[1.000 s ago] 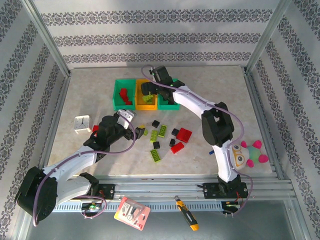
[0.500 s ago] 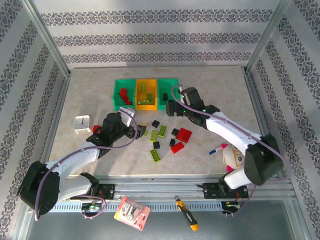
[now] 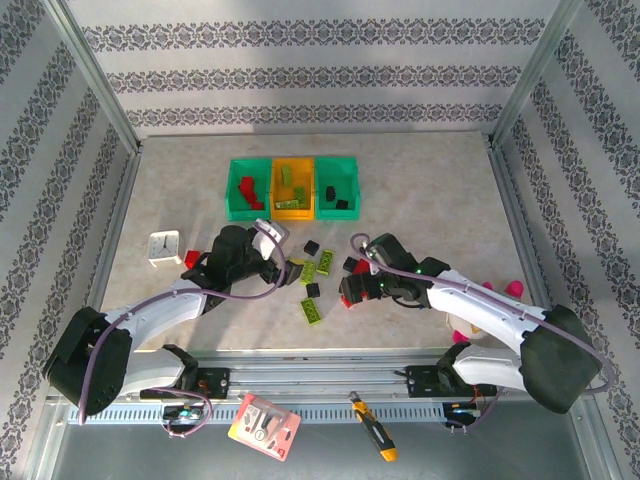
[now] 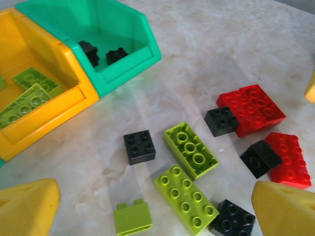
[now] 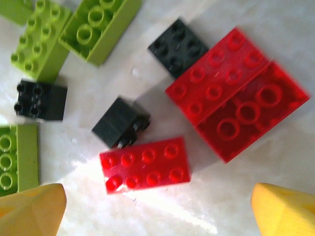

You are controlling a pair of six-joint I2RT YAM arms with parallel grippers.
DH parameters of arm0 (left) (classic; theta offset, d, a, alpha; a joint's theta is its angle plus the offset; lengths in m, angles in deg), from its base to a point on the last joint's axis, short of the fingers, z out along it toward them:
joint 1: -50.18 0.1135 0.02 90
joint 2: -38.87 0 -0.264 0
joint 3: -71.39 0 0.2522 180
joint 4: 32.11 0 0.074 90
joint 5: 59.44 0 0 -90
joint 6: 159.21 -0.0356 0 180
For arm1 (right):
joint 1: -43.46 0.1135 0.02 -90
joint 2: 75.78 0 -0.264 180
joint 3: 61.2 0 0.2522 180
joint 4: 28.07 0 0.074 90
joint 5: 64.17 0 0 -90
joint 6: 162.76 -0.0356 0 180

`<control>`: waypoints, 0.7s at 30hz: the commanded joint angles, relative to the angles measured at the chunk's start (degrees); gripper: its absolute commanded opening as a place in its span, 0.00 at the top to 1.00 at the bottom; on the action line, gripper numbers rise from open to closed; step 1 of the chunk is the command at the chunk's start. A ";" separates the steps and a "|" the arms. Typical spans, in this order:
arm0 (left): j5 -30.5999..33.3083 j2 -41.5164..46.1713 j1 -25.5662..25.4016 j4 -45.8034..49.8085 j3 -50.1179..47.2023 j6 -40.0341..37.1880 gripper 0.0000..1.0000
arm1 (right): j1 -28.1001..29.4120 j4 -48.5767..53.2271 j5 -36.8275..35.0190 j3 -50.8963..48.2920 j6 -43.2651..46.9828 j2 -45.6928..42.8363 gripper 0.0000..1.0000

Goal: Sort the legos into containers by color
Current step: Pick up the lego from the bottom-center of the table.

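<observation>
Hands hang low, both spread: left hand (image 4: 155, 216) above lime legos (image 4: 189, 150), right hand (image 5: 157, 216) above red legos (image 5: 145, 164).

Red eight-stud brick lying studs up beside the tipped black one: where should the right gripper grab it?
Take the red brick by its two short ends, coming straight down. It lies flat, studs up, with both ends free, while the black brick crowds one long side. The open right gripper looks wide enough to take it lengthwise.
</observation>
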 commanded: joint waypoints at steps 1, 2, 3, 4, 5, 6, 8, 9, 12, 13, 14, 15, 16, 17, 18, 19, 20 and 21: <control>-3.04 2.19 -0.79 -1.51 -1.16 -2.88 0.01 | 1.75 0.75 1.70 -0.30 -1.97 2.09 0.04; -2.89 2.48 -0.78 -1.47 -1.36 -3.23 0.01 | 2.18 0.73 1.64 -0.05 -1.95 2.88 0.04; -2.80 2.74 -0.76 -1.26 -1.41 -3.51 0.01 | 2.66 0.62 1.38 0.55 -1.81 4.38 0.04; -2.65 2.99 -0.75 -1.16 -1.44 -3.61 0.01 | 3.04 0.48 1.08 1.02 -1.69 5.61 0.04; -2.58 3.06 -0.80 -1.18 -1.49 -3.62 0.01 | 3.20 0.30 0.70 1.54 -1.62 6.59 0.04; -2.70 3.23 -0.76 -1.22 -1.60 -3.62 0.01 | 3.38 -0.09 0.30 1.96 -1.32 7.66 0.04; -2.86 3.39 -0.79 -1.49 -1.77 -3.66 0.01 | 3.55 -0.59 -0.19 2.70 -0.78 9.48 0.04; -2.88 3.49 -0.80 -1.50 -1.92 -3.71 0.01 | 3.53 -0.79 -0.55 3.14 -0.48 10.58 0.04; -2.87 3.82 -0.75 -1.54 -2.35 -3.71 0.01 | 3.73 -0.86 -1.35 4.51 0.32 13.26 0.04; -2.85 4.00 -0.75 -1.58 -2.55 -3.75 0.01 | 3.71 -0.95 -1.48 4.90 0.48 14.07 0.04; -2.78 4.14 -0.80 -1.59 -2.72 -3.86 0.01 | 3.70 -1.06 -1.49 5.25 0.61 14.77 0.05; -2.66 4.35 -0.77 -1.58 -2.84 -3.96 0.01 | 3.78 -1.02 -1.57 5.67 0.65 15.48 0.06; -2.50 4.51 -0.72 -1.52 -2.96 -4.05 0.01 | 3.86 -1.06 -1.78 5.97 0.54 16.18 0.08; -2.53 4.63 -0.76 -1.53 -3.09 -4.14 0.01 | 3.91 -1.04 -2.08 6.25 0.28 16.80 0.09; -2.40 4.72 -0.74 -1.61 -3.15 -4.15 0.01 | 4.04 -1.12 -2.41 6.51 -0.04 17.53 0.12; -2.35 4.83 -0.75 -1.60 -3.24 -4.23 0.01 | 4.04 -1.09 -2.53 6.81 -0.20 18.04 0.14; -2.30 4.98 -0.76 -1.63 -3.39 -4.32 0.01 | 4.11 -0.90 -2.67 7.10 -0.26 18.68 0.15; -2.29 5.00 -0.79 -1.65 -3.42 -4.39 0.01 | 4.15 -0.78 -2.80 7.42 -0.27 19.34 0.17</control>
